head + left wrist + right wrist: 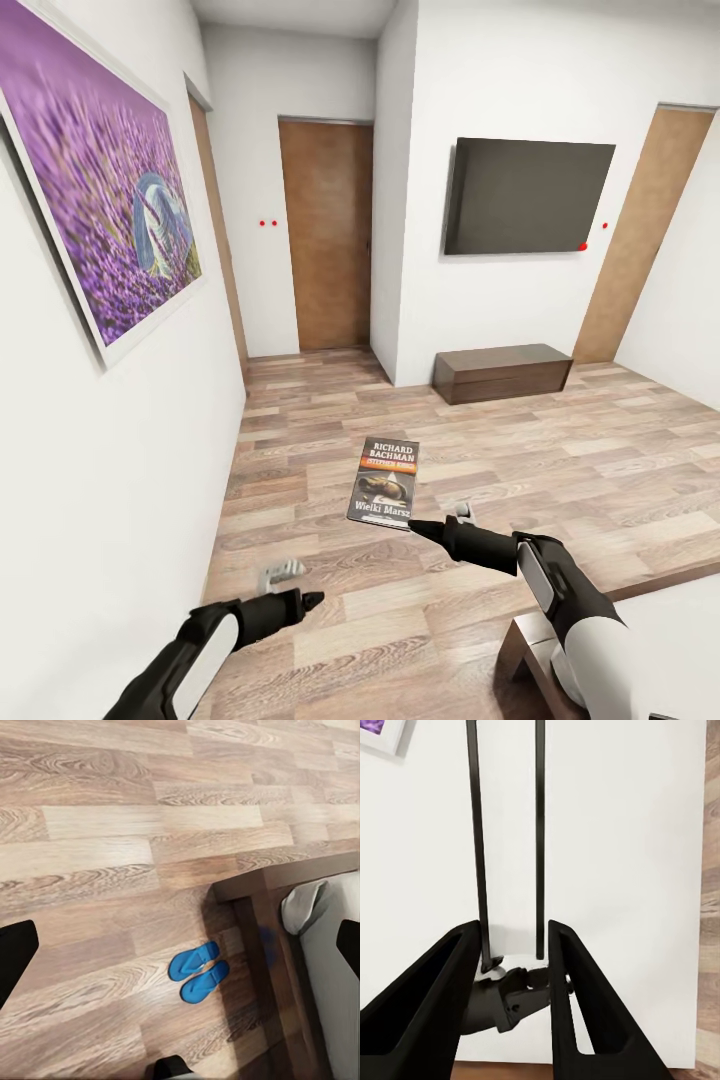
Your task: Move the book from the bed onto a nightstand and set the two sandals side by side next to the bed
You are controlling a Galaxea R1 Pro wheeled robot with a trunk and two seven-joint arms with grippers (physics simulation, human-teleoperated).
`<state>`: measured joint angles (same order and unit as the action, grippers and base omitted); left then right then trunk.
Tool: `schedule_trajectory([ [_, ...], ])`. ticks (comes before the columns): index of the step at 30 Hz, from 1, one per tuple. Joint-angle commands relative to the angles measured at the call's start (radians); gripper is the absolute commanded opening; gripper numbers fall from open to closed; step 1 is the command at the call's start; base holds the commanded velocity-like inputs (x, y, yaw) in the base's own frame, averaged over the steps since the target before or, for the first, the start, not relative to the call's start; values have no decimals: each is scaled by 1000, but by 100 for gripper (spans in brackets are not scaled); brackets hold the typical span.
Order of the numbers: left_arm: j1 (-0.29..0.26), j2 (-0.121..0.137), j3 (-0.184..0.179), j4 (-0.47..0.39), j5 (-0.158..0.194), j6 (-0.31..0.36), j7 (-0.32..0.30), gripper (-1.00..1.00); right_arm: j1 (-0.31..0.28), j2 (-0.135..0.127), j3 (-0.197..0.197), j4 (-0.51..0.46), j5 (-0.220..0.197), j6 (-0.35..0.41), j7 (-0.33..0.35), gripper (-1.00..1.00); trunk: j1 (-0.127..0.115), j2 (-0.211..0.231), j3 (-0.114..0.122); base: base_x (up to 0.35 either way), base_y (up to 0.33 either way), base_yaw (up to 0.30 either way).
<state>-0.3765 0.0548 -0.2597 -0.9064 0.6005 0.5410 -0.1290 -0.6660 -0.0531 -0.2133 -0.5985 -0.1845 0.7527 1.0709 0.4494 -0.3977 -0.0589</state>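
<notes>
One book, two sandals. The right tool, arm stretched forward toward 10 o'clock, pinches the book's near bottom corner, cover upright over the floor. The left tool is spread open, empty. Sandals lie paired on the planks beside the bed frame.

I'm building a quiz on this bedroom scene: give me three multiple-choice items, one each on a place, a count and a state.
1. The book is: A) on the bed B) held at the right gripper's tip, above the floor C) on the TV cabinet
2. Blue sandals in the left wrist view: A) one B) two C) three
3. The sandals lie: A) side by side near the bed's corner B) stacked C) far apart

Answers: 1 B, the fingers meet the book's lower edge. 2 B, two soles show. 3 A, the pair lies together beside the frame.
</notes>
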Motion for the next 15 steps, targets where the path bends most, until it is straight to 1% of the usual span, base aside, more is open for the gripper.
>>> schedule_trajectory([
  [1, -2, -3, -2, 6, 3, -1, 0, 100, -1, 0, -2, 0, -2, 5, 1, -100, 1, -2, -2, 0, 0, 0],
  [9, -3, -15, -8, 25, 2, -14, -1, 100, -1, 0, -2, 0, -2, 5, 1, -100, 1, -2, -2, 0, 0, 0],
  [15, -4, -18, -11, 30, 2, -16, -1, 100, -1, 1, -1, 0, -2, 5, 0, -100, 1, -2, -2, 0, 0, 0],
])
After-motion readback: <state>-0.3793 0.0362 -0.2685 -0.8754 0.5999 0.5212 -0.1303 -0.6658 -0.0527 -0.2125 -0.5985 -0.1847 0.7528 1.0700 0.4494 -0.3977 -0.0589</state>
